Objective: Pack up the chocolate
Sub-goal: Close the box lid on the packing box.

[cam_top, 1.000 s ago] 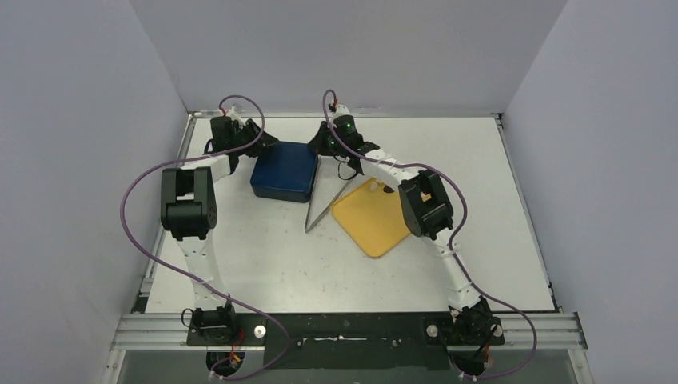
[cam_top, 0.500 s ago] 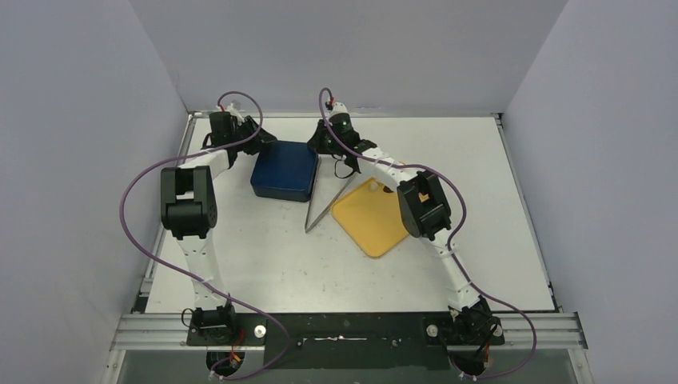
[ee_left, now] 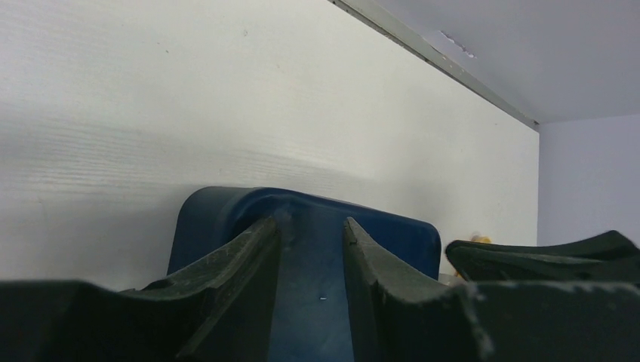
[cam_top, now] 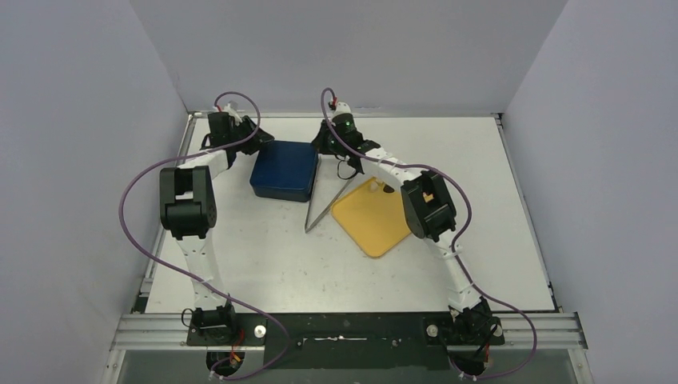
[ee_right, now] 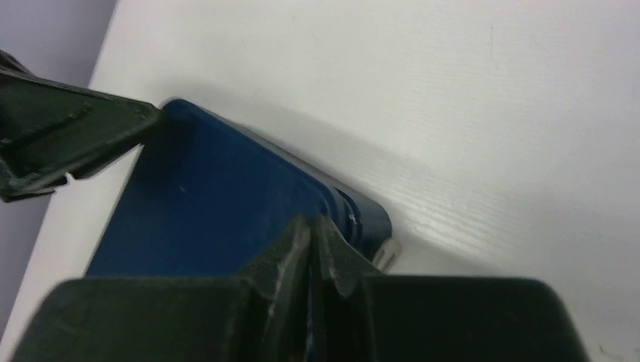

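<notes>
A shut dark blue box [cam_top: 284, 170] stands at the back middle of the table. My left gripper [cam_top: 260, 142] is at its back left corner; in the left wrist view its jaws stand apart [ee_left: 311, 224] over the blue lid [ee_left: 392, 234], holding nothing I can see. My right gripper [cam_top: 324, 148] is at the back right corner, shut [ee_right: 312, 222], tips against the lid [ee_right: 219, 204]. The yellow tray [cam_top: 372, 220] lies right of the box. No chocolate can be made out in any view.
Metal tongs [cam_top: 314, 204] lie spread in a V between the box and the tray. One end of the tongs sits beside the box's corner. The back wall and the table's metal rim [ee_left: 423, 53] are close behind both grippers.
Both grippers have shifted very slightly apart. The box, tongs and tray have not moved.
</notes>
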`<control>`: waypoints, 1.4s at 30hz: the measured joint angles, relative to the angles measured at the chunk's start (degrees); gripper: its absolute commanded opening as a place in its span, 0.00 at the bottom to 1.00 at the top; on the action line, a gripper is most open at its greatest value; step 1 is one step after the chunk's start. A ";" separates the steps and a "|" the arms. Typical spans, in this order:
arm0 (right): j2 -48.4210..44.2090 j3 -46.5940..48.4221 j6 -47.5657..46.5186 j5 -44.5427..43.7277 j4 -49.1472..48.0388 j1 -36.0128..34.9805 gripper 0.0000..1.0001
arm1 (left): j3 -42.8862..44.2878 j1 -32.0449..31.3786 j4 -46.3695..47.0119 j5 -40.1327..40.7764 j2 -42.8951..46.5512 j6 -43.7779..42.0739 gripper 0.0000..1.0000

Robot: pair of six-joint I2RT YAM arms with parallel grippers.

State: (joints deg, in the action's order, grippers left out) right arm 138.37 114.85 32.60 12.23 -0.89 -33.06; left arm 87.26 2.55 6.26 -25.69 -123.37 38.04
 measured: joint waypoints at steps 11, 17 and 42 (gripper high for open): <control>1.88 -0.79 0.70 -7.50 4.50 0.20 0.01 | 1.01 -0.33 0.39 -1.81 -0.72 -0.48 0.64; 1.88 -0.83 0.90 -6.14 5.29 0.46 0.15 | 3.76 -0.02 -11.17 3.39 2.21 -6.45 0.72; -6.62 -6.40 9.11 -3.74 4.35 -2.82 0.41 | 4.20 4.94 -30.82 1.36 4.22 -17.79 0.50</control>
State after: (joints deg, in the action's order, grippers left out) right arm 131.74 108.44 41.71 8.49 3.46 -35.88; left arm 91.46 7.49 -24.56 -24.34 -119.15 20.25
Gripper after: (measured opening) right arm 0.414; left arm 0.537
